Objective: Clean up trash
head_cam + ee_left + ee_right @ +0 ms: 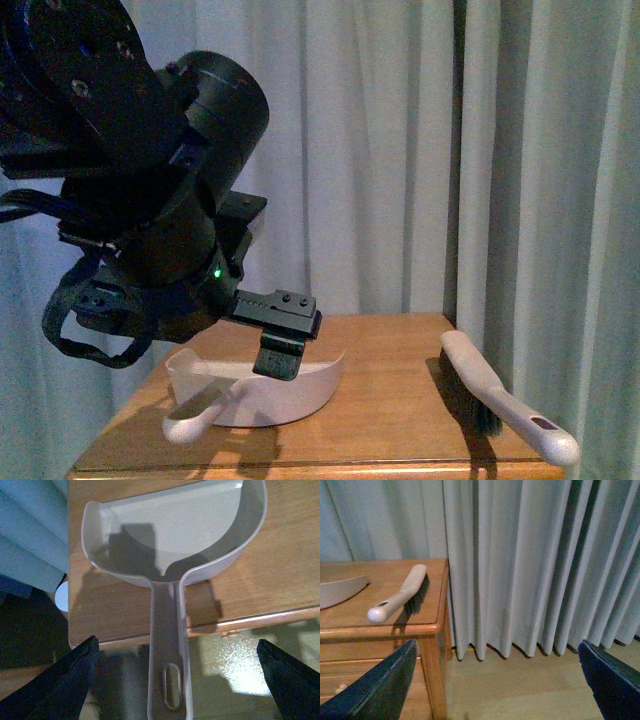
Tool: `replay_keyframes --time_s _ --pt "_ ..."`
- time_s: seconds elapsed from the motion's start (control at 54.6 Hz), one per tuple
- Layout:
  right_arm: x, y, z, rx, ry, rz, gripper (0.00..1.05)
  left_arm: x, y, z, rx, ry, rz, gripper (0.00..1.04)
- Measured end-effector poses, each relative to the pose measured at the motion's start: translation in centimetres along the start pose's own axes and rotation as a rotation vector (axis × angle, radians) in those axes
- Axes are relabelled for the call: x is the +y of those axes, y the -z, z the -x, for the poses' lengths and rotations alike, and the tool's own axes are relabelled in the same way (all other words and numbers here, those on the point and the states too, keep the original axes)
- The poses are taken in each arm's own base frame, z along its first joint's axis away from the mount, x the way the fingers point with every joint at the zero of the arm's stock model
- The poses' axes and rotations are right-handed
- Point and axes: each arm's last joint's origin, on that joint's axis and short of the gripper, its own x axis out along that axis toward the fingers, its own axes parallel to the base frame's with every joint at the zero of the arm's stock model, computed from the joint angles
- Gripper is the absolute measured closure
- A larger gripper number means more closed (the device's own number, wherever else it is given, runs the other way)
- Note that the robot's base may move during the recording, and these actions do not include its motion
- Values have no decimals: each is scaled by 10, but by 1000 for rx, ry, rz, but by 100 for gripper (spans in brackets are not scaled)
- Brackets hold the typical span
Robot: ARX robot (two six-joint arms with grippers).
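Note:
The trash is out of view in every frame. My left gripper point(285, 345) hangs open just above the pale dustpan point(300, 390) on the wooden table point(400, 400). In the left wrist view the open left gripper point(176, 642) straddles the dustpan's handle point(167, 645), which sticks out past the table edge; both fingers stand well apart from it. The dustpan's tray point(170, 525) holds nothing. My right gripper point(497, 645) is open over the wooden floor, beside the table and away from everything.
A hand brush point(500, 400) lies along the table's right edge, its handle overhanging the front; it also shows as the brush point(402, 597) in the right wrist view. Grey curtains point(400, 150) hang behind and to the right. A small white round patch point(61, 596) peeks past the table's side.

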Motion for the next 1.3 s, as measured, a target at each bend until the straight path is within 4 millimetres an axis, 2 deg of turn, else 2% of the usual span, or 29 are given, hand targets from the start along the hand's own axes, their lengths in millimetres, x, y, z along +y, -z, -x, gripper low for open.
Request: replay_keyframes --time_s 0.201,0.421,0.567,0.787,0.988,1.025,1.299 --pt "0 0 0 0 0 0 7 0 9 -26 59 -17 3 8" --pt "0 0 0 0 0 0 7 4 14 -42 65 -31 13 8" --pt "0 0 0 0 0 0 7 10 23 -54 94 -44 18 8" --pt "0 0 0 0 0 0 7 8 34 -62 120 -27 13 8" --pt "0 0 0 0 0 0 7 6 35 -64 116 -22 13 8" --pt "0 0 0 0 0 0 7 6 35 -65 117 -22 11 11" --pt "0 0 0 0 0 0 7 5 35 -66 109 -15 6 54"
